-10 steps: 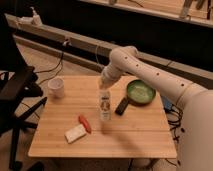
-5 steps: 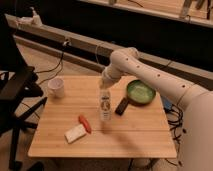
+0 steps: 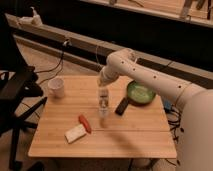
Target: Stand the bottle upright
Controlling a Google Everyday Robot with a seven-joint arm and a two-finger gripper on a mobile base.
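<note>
Apparently only the gripper has shifted: the bottle [image 3: 103, 102] stands upright on the desk [image 3: 135, 132] directly beneath the tool [image 3: 103, 91] (grip state unreadable), so only release remains.

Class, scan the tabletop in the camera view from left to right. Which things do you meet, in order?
White mug → pale block → red-orange oblong item → bottle, upright under the gripper → dark flat object → green bowl.

The gripper [image 3: 103, 93] sits directly over the bottle [image 3: 103, 106], hiding its top, the jaws too blurred to read, while beyond the bottle the robot's body runs off the picture's right edge.
</note>
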